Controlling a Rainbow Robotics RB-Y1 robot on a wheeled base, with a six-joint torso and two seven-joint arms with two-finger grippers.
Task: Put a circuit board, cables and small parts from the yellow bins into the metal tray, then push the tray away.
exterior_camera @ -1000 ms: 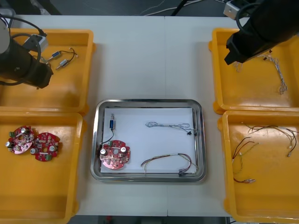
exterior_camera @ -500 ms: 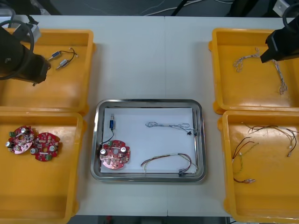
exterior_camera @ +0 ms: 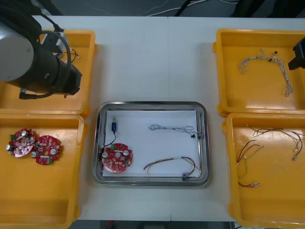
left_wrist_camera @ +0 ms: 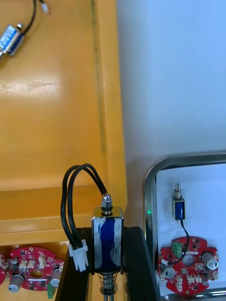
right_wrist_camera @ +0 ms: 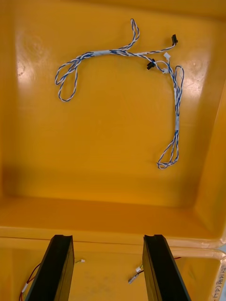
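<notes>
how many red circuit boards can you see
3. The outer circuit board and the inner circuit board lie side by side in the near left yellow bin; the third circuit board lies in the metal tray. The left arm may hide more.

In the front view, the bulky grey-and-black left arm (exterior_camera: 43, 71) covers much of the far yellow plastic bin on the left (exterior_camera: 88, 40), hiding most of its contents. The black right arm (exterior_camera: 299, 53) is cut off at the edge. In the left wrist view, the spring end of the small blue-and-silver metal part (left_wrist_camera: 107, 242) runs off the picture. In the right wrist view, thin red and yellow cables (right_wrist_camera: 135, 276) pass behind the right gripper (right_wrist_camera: 108, 237) fingers (right_wrist_camera: 157, 268).
</notes>
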